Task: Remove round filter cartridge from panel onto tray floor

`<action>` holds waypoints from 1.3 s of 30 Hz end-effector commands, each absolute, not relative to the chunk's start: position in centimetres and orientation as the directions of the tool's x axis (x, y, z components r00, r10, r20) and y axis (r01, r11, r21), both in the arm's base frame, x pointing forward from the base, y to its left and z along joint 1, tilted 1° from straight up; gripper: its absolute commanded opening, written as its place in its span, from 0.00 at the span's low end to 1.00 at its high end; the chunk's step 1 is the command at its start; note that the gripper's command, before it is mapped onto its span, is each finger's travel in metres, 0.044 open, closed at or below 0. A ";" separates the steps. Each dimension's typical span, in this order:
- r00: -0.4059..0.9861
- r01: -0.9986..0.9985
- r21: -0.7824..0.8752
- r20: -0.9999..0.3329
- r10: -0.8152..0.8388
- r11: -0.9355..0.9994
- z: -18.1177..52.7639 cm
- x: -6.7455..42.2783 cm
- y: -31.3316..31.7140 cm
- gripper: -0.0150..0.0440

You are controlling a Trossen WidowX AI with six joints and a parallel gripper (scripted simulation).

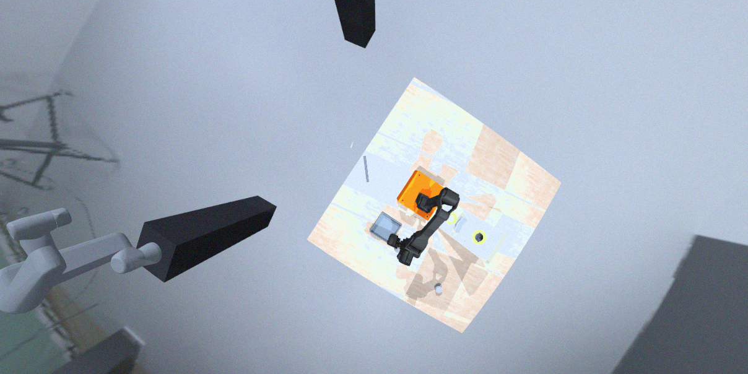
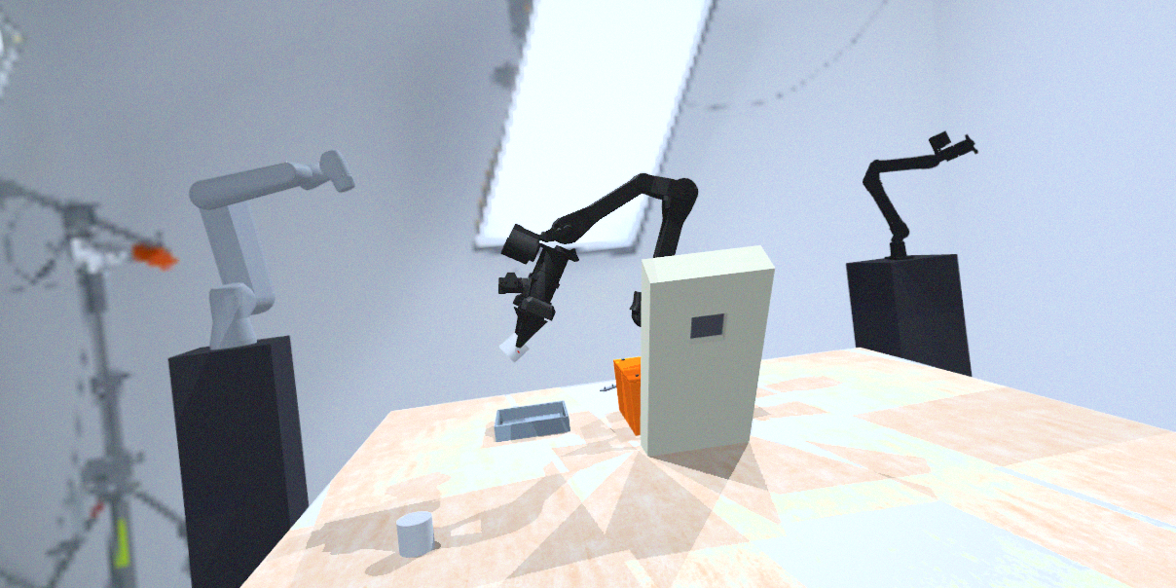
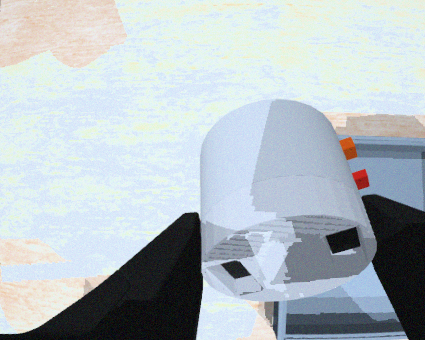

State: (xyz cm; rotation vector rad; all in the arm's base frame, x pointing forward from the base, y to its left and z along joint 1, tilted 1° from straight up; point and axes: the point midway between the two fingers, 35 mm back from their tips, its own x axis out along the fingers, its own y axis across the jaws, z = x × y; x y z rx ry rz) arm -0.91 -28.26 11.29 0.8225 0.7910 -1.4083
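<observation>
You can't see most of the tray [image 3: 385, 164] from the wrist: the cartridge [image 3: 281, 190] in the end effector [image 3: 285, 257] covers its far-left part, and the frame's right edge cuts it. From above, the cartridge is too small to make out.
</observation>
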 end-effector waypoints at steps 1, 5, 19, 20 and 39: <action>-0.021 0.997 0.017 -0.861 -0.509 -0.070 9.9 -2.7 -28.2 0.25; -0.055 0.991 0.015 -0.861 -0.506 -0.134 8.5 -4.4 -27.9 0.25; -0.155 0.944 0.014 -0.864 -0.479 -0.331 4.2 -9.5 -25.6 0.25; -0.155 0.944 0.014 -0.864 -0.479 -0.331 4.2 -9.5 -25.6 0.25; -0.155 0.944 0.014 -0.864 -0.478 -0.331 -2.2 -9.5 -25.7 0.25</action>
